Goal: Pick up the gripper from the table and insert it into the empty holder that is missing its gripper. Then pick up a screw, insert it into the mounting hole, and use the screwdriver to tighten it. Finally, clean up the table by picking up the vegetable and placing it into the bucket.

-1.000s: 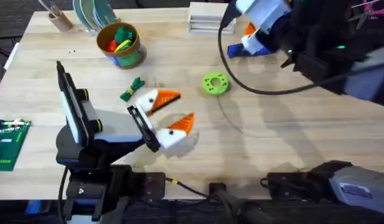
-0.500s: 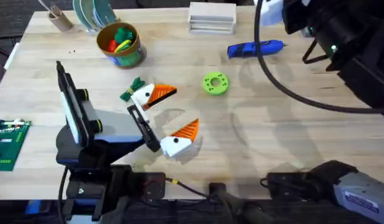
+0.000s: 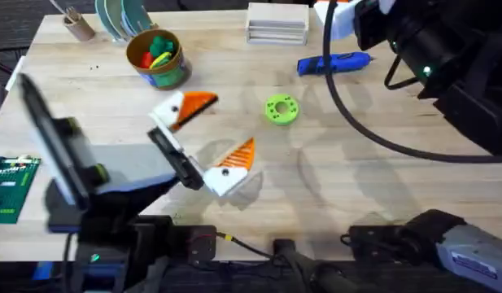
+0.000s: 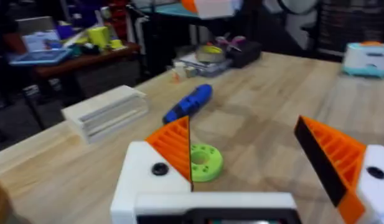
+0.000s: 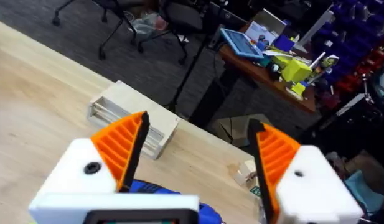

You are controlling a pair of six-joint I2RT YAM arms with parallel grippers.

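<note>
Hovering wide open above the wooden table (image 3: 316, 195), the left gripper (image 3: 208, 134) holds nothing | right gripper (image 5: 198, 155) gapes empty over the blue pen-shaped screwdriver (image 3: 333, 63) | round orange-rimmed bucket (image 3: 157, 59) holds toys at the far left | bright-green disc (image 3: 281, 109) lies mid-table

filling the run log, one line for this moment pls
left gripper: open, above table, empty | right gripper: open, over blue screwdriver | bucket: toys inside | green disc: mid-table
</note>
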